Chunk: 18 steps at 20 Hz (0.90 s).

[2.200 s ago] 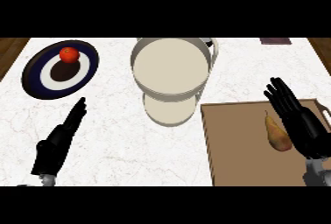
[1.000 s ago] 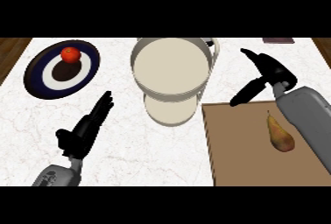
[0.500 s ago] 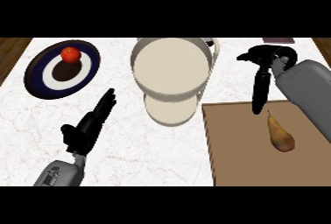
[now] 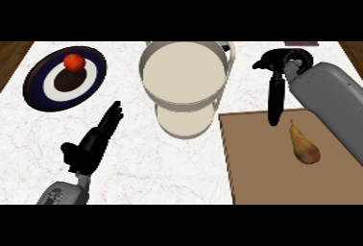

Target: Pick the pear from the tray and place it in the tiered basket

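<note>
- Yellow-brown pear (image 4: 303, 145) lies on its side on the flat brown rectangular tray (image 4: 255, 163), at the counter's near right corner; stem end points to the far edge.
- Right hand (image 4: 275, 98): fingers straight, pointing down twd the tray's far edge, tips just beside the pear's stem end but apart from it. Nothing in hand. Grey forearm passes over the tray's right side.
- Left hand (image 4: 92, 141): relaxed, fingers straight, empty, over the white marbled counter (image 4: 142, 158) near the front left. Resting; no part in this step.
- Cream round tiered basket (image 4: 184, 74), two stacked bowls, sits at the far edge, mid counter, just left of the tray's far corner.
- Dark blue-and-white round plate (image 4: 60, 79) w/ a small red fruit (image 4: 74, 62), far left corner. Not involved.
- Step in hand, my read: approach to grasp; pear not yet touched.
- To do it well: bring the palm over the pear's fat belly, not the thin neck. Fingers one side, thumb the other, across the short axis. Pear looks rounded and smooth, so it could roll if nudged off-centre.
- Close only once the fingers straddle it. Lift clear of the tray before going left to the basket; watch the basket rim.
</note>
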Tool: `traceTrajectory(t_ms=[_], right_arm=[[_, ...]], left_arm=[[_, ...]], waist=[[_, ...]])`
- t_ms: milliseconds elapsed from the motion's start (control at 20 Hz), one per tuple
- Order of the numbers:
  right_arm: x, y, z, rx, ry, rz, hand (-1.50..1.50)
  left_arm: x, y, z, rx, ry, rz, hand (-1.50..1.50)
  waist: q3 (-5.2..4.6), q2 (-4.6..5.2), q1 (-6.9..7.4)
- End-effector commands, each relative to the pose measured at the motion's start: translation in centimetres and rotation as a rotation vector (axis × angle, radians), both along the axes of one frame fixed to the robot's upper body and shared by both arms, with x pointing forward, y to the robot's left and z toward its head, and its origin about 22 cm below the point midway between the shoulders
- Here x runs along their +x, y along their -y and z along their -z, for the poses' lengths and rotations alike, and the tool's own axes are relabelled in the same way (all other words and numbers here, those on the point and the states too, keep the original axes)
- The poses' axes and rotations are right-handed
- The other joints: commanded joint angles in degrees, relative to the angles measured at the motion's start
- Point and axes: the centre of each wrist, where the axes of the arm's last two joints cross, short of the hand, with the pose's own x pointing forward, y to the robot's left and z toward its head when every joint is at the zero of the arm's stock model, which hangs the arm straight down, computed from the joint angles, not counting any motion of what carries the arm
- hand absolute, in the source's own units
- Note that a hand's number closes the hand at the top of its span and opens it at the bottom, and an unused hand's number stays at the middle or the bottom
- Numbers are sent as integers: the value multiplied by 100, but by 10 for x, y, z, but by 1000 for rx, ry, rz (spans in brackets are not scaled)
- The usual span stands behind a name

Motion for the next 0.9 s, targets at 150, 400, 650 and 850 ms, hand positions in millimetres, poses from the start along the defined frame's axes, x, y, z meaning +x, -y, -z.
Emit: traceTrajectory(t_ms=[150,400,650,850], right_arm=[[-4,7,18,-297,-50,72,-150],[-10,18,56,-299,-109,110,-150],[-20,11,67,-238,-108,130,-150],[-39,29,78,-294,-93,137,-150]], left_arm=[[-1,3,3,8,-4,-17,0],[-5,-24,13,-4,-14,-15,0],[6,13,-7,-9,0,11,0],[2,8,6,-9,-5,-2,0]], waist=[[5,2,-14],[4,27,-14],[9,20,-9],[6,6,-73]])
